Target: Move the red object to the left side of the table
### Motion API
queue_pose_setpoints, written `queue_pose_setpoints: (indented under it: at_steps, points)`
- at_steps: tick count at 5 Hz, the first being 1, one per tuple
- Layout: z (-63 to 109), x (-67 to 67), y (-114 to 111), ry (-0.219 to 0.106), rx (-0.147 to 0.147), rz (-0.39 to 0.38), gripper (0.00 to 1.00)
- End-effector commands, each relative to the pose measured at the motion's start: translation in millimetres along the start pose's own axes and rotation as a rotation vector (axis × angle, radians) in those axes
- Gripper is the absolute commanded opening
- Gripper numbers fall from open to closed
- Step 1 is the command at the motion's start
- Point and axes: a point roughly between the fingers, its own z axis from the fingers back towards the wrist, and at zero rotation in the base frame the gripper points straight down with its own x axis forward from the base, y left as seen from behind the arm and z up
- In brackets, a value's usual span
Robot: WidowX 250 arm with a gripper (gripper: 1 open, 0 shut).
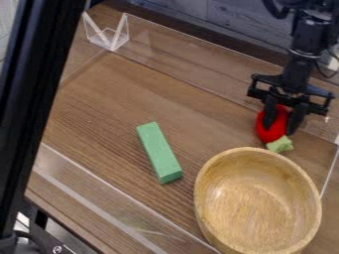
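Observation:
The red object [272, 127], a small red toy fruit with a light green leafy end [280, 145], rests on the brown wood-grain table [133, 94] at the far right. My gripper [286, 121] points down over it, with its black fingers [302, 114] drawn in against the fruit's sides. The fruit's upper part is hidden behind the fingers.
A round light wooden bowl [212, 179] sits just in front of the fruit. A long green block [159, 151] lies mid-table. Low clear acrylic walls [109, 35] border the tabletop. A dark pole [34, 109] crosses the left foreground.

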Motion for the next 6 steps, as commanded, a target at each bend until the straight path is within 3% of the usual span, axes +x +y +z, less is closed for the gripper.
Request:
queue_pose_setpoints:
  at_steps: [1,2,4,5,6]
  points:
    - [40.2,1.8,-5,-0.085,-0.033,-0.069,1.0]
    - [47.3,13.1,10,-0.099,-0.008,-0.119,0.0]
    - [32.8,23.4,44,-0.115,0.016,-0.039,0.0]
    - [36.7,25.0,55,-0.126,0.027,-0.016,0.0]
    - [41.0,25.2,60,-0.131,0.021,0.004,1.0]
